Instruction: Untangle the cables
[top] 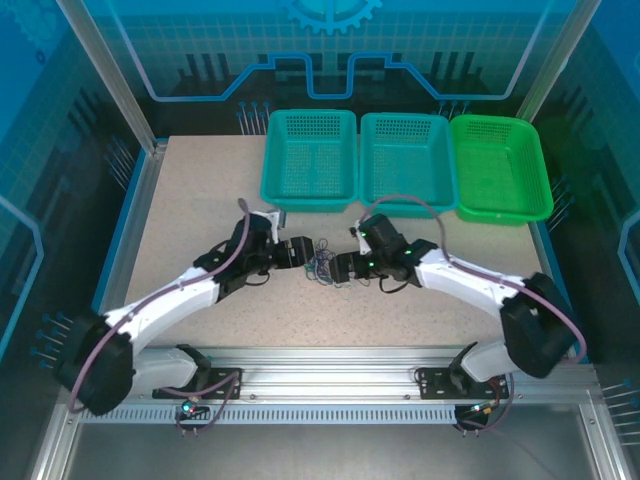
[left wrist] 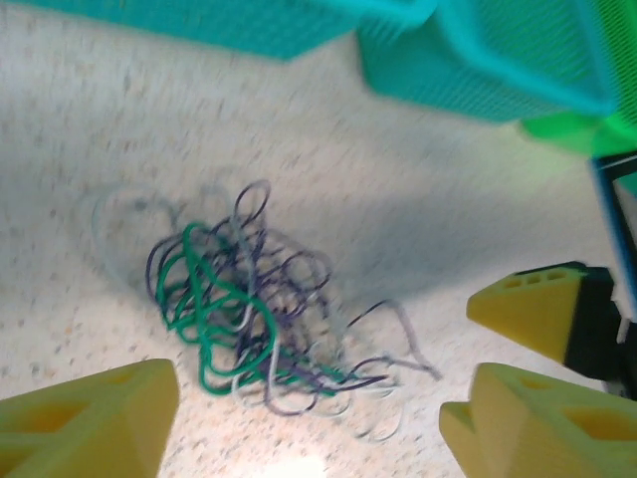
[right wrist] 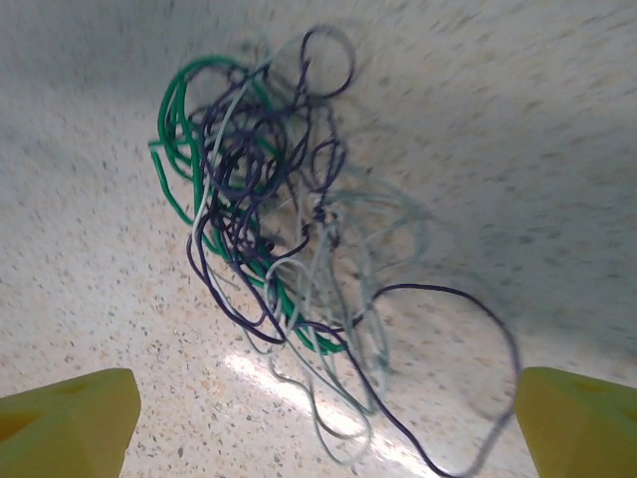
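We see left gripper (left wrist: 314, 438) and right gripper (right wrist: 323, 428) gaping beside the cables (right wrist: 269, 219), nothing held. We should each pinch a different colour, then part slowly.

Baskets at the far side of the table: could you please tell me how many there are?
3, in a row along the far edge of the table: the left teal basket, the middle teal basket, and the green basket on the right. None seems hidden.

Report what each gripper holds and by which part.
Nothing is held. The left gripper and right gripper are both open, and the cables lie in a clump on the table between them.
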Controlling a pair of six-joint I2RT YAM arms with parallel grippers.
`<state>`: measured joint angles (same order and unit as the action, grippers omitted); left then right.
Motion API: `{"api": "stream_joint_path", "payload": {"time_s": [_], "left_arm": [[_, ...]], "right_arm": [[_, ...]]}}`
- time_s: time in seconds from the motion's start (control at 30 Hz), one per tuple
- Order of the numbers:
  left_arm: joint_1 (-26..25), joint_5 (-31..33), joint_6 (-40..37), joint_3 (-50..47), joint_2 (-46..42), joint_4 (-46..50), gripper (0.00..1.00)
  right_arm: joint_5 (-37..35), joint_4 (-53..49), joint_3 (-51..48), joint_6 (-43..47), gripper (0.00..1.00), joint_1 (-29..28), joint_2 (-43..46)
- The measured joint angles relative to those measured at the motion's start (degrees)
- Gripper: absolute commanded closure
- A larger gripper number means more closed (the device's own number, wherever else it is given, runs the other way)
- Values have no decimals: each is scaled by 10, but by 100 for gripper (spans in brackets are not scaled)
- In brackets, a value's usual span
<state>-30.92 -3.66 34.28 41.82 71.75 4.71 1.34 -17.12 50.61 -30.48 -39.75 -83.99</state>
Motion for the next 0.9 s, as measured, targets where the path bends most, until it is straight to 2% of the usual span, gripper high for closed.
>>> {"api": "stream_joint_path", "payload": {"time_s": [0.13,0.33,0.43,0.67,0.9], "left_arm": [[0,25,17,30,81,26,41],[10,49,45,60,167,24,48],[25,49,68,78,198,23,55],[61,49,116,79,217,16,54],[70,38,139,85,258,5,59]], "right_arm": [[-9,9,43,11,17,-24,-67],[-19,19,105,29,21,-33,-158],[-24,17,123,37,24,-39,-189],[-26,17,125,53,53,-45,-206],[-25,15,126,62,59,-45,-212]]}}
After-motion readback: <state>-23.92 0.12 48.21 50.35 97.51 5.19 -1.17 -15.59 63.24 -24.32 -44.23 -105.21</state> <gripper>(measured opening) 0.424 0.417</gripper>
